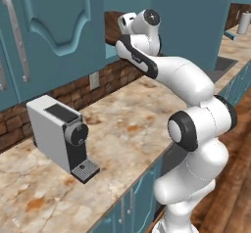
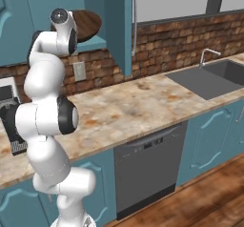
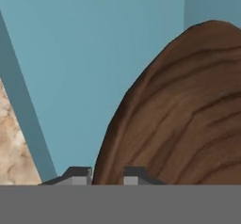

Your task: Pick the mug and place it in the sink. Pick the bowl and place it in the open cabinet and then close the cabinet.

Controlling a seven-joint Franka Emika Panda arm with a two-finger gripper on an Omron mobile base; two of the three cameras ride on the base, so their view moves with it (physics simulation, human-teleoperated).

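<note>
Hand (image 3: pixel 107 175) with bowl (image 3: pixel 183 119) inside cabinet (image 3: pixel 94 68)

We are in a home kitchen. We see a long marbled counter (image 2: pixel 143 102) running along a red brick wall (image 2: pixel 181 40), with teal base cabinets (image 2: pixel 209 135) beneath it and teal wall cabinets (image 1: pixel 49 26) above. A dark sink (image 2: pixel 209 80) with a chrome faucet (image 2: pixel 207 55) is set into the counter, and a dishwasher (image 2: pixel 147 166) sits under it. A white coffee machine (image 1: pixel 59 136) stands on the counter beside a wall outlet (image 1: pixel 94 80). The floor (image 2: pixel 205 202) is wood plank.
</note>
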